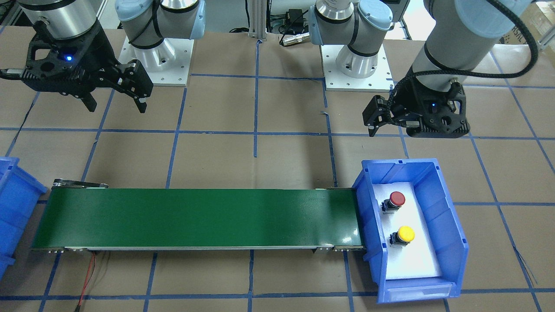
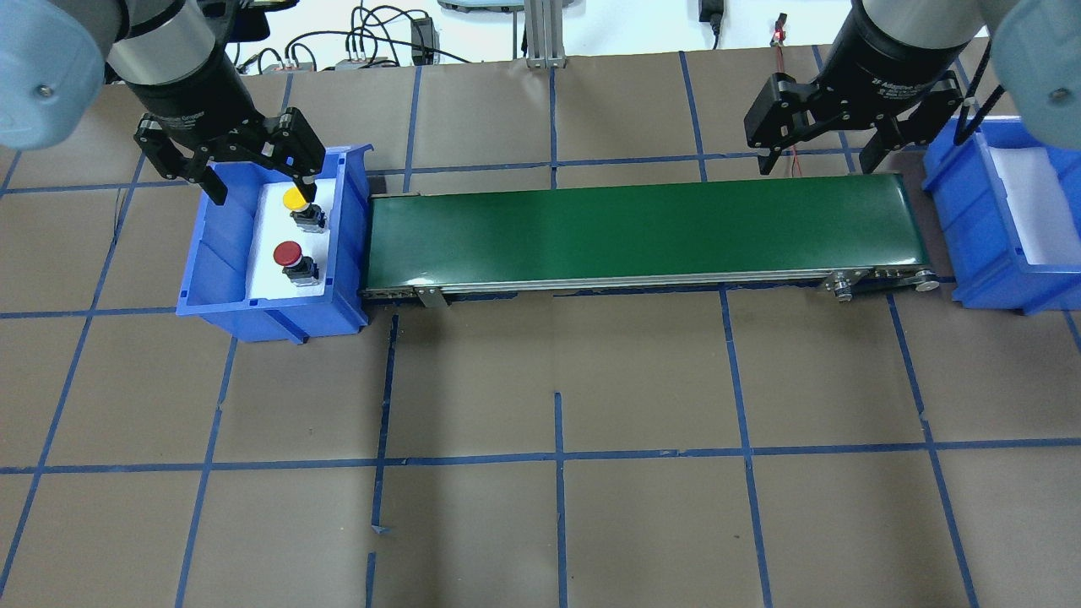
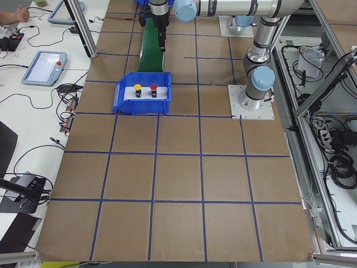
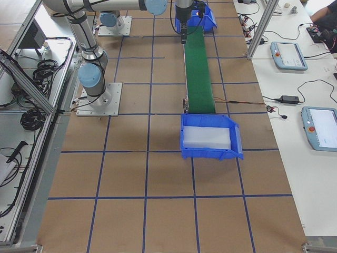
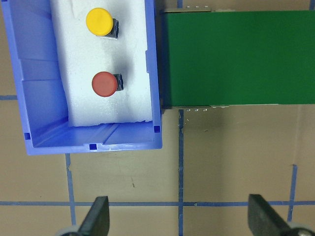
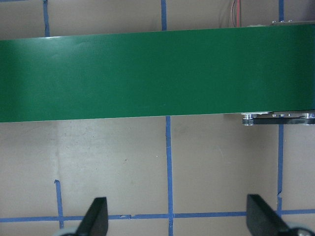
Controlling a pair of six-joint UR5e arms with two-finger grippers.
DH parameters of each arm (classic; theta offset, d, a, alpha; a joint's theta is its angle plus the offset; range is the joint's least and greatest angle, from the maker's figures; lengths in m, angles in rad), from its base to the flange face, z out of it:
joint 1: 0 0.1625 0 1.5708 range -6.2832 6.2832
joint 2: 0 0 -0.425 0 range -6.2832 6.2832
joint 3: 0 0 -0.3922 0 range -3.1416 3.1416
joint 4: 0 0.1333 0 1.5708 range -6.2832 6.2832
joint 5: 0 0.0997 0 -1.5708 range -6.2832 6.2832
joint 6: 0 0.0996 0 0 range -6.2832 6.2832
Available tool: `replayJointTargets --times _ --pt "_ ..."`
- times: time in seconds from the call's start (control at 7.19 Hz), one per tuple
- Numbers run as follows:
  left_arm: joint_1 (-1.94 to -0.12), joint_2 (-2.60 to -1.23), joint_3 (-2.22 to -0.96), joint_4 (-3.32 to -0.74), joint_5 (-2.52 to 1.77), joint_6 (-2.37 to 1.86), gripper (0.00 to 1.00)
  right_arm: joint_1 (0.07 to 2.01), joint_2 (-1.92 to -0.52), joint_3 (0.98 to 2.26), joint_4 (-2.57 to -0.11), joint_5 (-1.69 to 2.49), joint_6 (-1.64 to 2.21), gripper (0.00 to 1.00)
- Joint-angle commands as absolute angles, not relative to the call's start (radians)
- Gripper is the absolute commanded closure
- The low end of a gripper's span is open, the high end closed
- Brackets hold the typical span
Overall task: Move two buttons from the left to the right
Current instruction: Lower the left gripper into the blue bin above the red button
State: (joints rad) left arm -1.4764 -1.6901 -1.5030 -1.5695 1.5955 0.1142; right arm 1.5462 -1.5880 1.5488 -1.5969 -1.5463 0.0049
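The red button [image 1: 396,199] and the yellow button [image 1: 405,234] stand upright on white foam in the blue bin [image 1: 451,216] at the robot's left end of the green conveyor [image 1: 195,216]. They also show in the overhead view as the yellow button [image 2: 295,199] and the red button [image 2: 289,252], and in the left wrist view as the yellow button [image 5: 100,21] and the red button [image 5: 105,84]. My left gripper [image 2: 262,192] hovers open and empty well above the bin's area, touching nothing. My right gripper [image 2: 817,162] hovers open and empty by the belt's other end.
A second blue bin [image 2: 971,203] with white foam stands at the conveyor's right end, with nothing showing in it [image 4: 210,137]. Red and black wires [image 1: 89,273] trail from the belt's motor end. Brown paper with blue tape lines covers the table.
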Motion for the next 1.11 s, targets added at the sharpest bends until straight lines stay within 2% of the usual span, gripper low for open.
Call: replayJointTargets --times 0.0,0.42,0.97 --pt "-1.346 -1.785 -1.516 -1.474 1.589 0.259 0.0 1.546 -1.586 1.548 -1.597 -1.546 0.005 0.0" --pt "-1.342 -1.941 -1.529 -1.301 1.592 0.294 0.0 1.545 -1.586 1.551 -1.595 -1.546 0.002 0.0" --pt "-1.355 -1.962 -1.719 -1.05 1.591 0.291 0.01 1.545 -1.585 1.548 -1.597 -1.546 0.005 0.0"
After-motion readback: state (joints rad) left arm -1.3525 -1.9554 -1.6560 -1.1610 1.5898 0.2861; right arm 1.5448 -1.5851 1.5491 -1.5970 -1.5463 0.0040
